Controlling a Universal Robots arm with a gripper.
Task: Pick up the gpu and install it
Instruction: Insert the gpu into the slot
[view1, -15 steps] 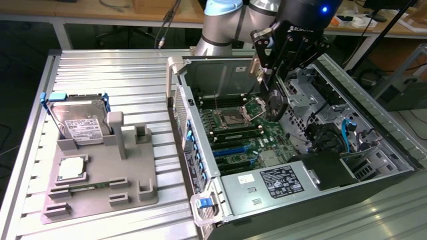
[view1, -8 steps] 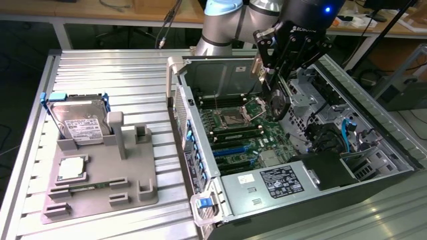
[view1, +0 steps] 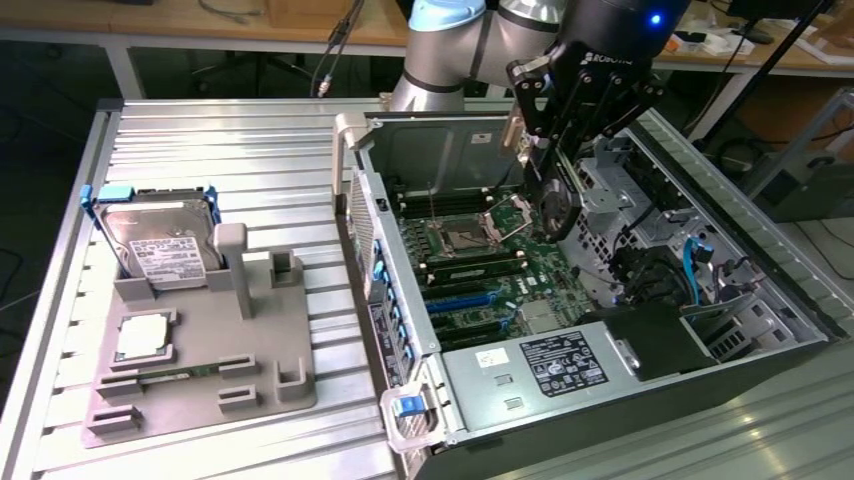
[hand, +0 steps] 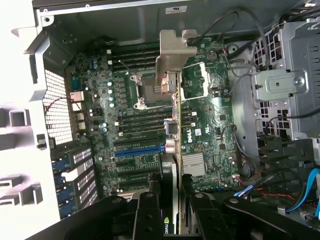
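- Gripper, upper centre-right of the exterior frame: clenched on the gpu, hung edge-on over the motherboard inside the open case; not yet seated.
- Wrist view: gpu edge-on between the fingers, silver bracket at the far end.
- Judged step: bringing 1 card over its slot.
- Blue slot: crosswise to the card, apparently, not beneath it.
- Good practice: card edge parallel to the slot, bracket toward the rear wall, level descent, clear of the loose cables.

1 gpu, 1 HDD, 1 PC case.
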